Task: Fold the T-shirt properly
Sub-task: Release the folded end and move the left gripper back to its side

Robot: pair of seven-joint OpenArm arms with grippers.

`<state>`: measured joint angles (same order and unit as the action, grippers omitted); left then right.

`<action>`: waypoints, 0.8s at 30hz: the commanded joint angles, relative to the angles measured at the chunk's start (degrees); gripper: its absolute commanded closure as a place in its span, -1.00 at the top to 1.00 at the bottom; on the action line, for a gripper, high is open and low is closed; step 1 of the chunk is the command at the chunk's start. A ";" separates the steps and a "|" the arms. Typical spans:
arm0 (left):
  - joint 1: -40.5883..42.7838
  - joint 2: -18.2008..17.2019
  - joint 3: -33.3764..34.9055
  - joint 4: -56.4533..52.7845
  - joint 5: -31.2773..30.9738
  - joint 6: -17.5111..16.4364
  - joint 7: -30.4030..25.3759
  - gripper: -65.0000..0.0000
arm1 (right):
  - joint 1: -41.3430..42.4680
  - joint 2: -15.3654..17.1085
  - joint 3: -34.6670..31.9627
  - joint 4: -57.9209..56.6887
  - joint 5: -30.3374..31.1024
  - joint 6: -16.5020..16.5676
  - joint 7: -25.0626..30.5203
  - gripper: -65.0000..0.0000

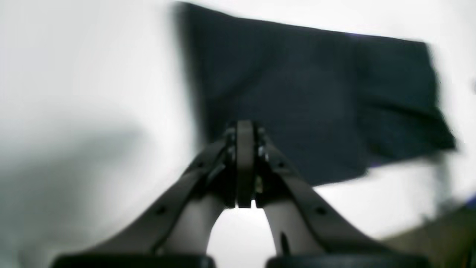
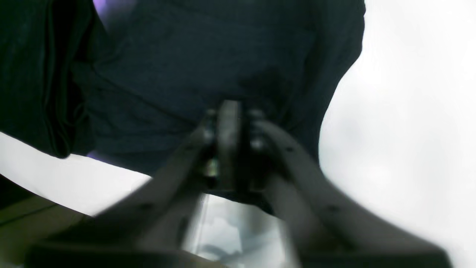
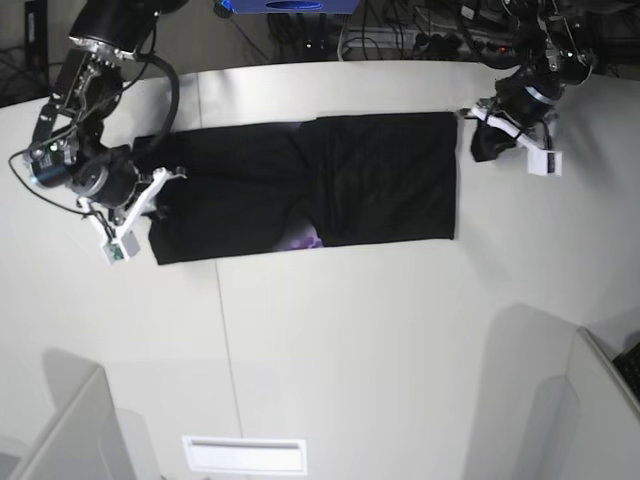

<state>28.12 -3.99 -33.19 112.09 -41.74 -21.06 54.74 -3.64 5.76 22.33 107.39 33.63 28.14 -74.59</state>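
1. Overhead, T-shirt [image 3: 300, 190] lies flat across upper middle of white table [image 3: 330, 340], folded into a long dark strip; purple print peeks out at its lower edge.
2. Left gripper [image 3: 478, 140], upper right, jaws closed, empty, just off shirt's right edge.
3. Right gripper [image 3: 160, 195], left of frame, over shirt's left end; jaws almost closed, empty.

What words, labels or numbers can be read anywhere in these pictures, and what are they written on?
None can be read.
T-shirt: black cloth, with only a small purple patch of print showing at a fold; no letters visible.
White tags on the left gripper and right gripper: too small to read.
Blue object at the top edge of the base view: too small to read.
Both wrist views: too blurred for any text.
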 commanded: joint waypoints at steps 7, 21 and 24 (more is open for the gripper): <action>0.14 -1.51 -18.02 -1.63 1.78 -8.87 -1.07 -1.00 | 6.58 1.05 7.08 -12.05 0.70 0.21 0.08 0.38; -2.40 0.43 -19.95 -5.24 23.76 -18.94 -9.42 -1.00 | 13.53 2.99 8.84 -30.60 0.70 0.21 0.52 0.39; -2.40 0.43 -19.87 -6.38 23.76 -18.94 -9.51 -1.00 | 13.53 4.04 8.84 -32.62 0.70 0.21 0.52 0.39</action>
<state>25.56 -2.90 -52.80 104.81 -17.32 -39.70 46.63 8.97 9.06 30.92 74.11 34.11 28.14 -74.46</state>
